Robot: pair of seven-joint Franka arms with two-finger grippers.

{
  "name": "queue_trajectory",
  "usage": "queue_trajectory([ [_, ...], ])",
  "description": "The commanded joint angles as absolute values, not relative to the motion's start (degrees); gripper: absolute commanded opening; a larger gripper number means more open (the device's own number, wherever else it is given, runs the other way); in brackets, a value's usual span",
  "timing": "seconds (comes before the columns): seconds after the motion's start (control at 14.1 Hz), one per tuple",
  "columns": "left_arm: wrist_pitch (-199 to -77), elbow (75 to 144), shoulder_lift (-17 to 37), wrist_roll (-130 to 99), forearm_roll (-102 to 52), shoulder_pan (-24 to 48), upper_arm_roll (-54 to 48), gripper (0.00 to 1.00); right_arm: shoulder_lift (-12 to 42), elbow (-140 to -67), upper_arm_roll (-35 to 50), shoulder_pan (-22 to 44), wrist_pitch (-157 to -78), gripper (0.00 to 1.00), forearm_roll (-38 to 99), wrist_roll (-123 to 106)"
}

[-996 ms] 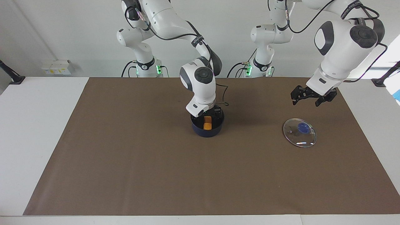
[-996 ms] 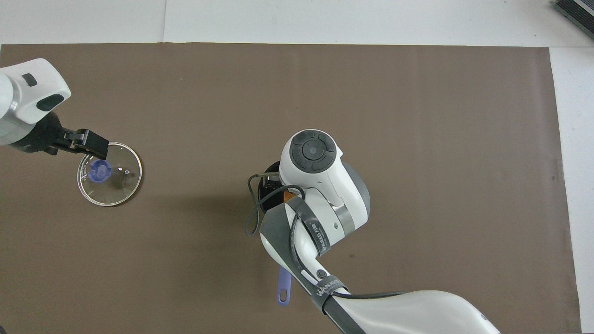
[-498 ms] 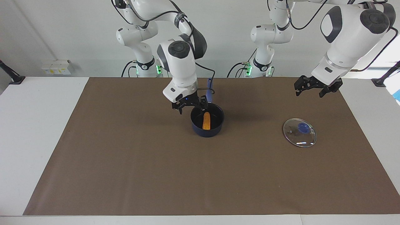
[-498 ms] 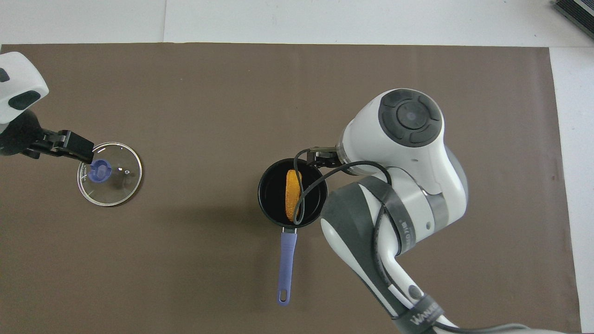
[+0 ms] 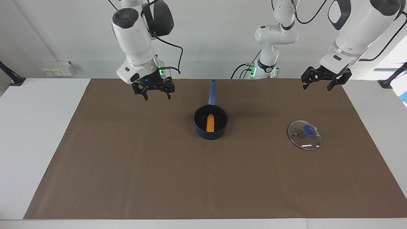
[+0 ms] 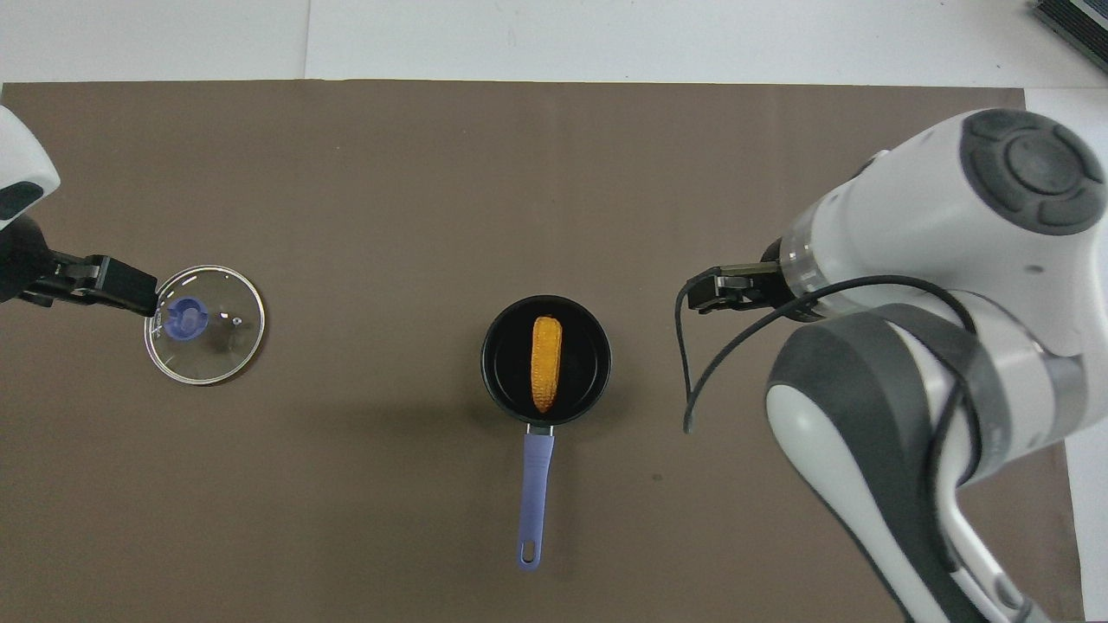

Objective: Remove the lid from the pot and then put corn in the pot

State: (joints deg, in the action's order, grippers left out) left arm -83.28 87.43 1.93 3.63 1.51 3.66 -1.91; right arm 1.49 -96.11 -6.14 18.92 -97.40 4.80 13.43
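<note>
The navy pot (image 5: pixel 210 135) stands on the brown mat, its blue handle (image 5: pixel 212 92) pointing toward the robots. The orange-yellow corn (image 5: pixel 210 123) lies inside it, also seen in the overhead view (image 6: pixel 545 363) within the pot (image 6: pixel 502 362). The glass lid (image 5: pixel 304 135) with its blue knob lies flat on the mat toward the left arm's end, and shows in the overhead view (image 6: pixel 216 337). My right gripper (image 5: pixel 156 96) is open and empty, raised over the mat beside the pot toward the right arm's end. My left gripper (image 5: pixel 318 87) is open and empty, raised over the mat by the lid.
The brown mat (image 5: pixel 127 178) covers most of the white table. A small white box (image 5: pixel 58 68) sits at the table's edge near the robots. The right arm's cable (image 6: pixel 692 372) hangs in a loop under its wrist.
The right gripper has let go of the corn in the pot, risen and swung away toward the right arm's end. The left gripper has risen and drawn back from the lid.
</note>
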Motion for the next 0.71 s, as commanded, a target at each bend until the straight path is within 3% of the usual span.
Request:
queue_trajectory([
  [0.0,-79.99,86.31,0.97,4.13,1.06,3.96,-1.32,1.00,-2.02,-96.34,-5.62,14.16,-94.41,1.00,4.13,9.42],
  [0.36,-80.51,87.10,0.35,4.22,0.70,3.69,-1.32,1.00,-3.07,-87.55,-7.11,8.27,-88.33,1.00,4.13,9.14],
  [0.64,-80.51,87.10,0.35,3.69,0.70,4.13,-1.32,1.00,-5.09,-87.89,-7.92,8.17,-87.01,1.00,-0.86,5.30],
])
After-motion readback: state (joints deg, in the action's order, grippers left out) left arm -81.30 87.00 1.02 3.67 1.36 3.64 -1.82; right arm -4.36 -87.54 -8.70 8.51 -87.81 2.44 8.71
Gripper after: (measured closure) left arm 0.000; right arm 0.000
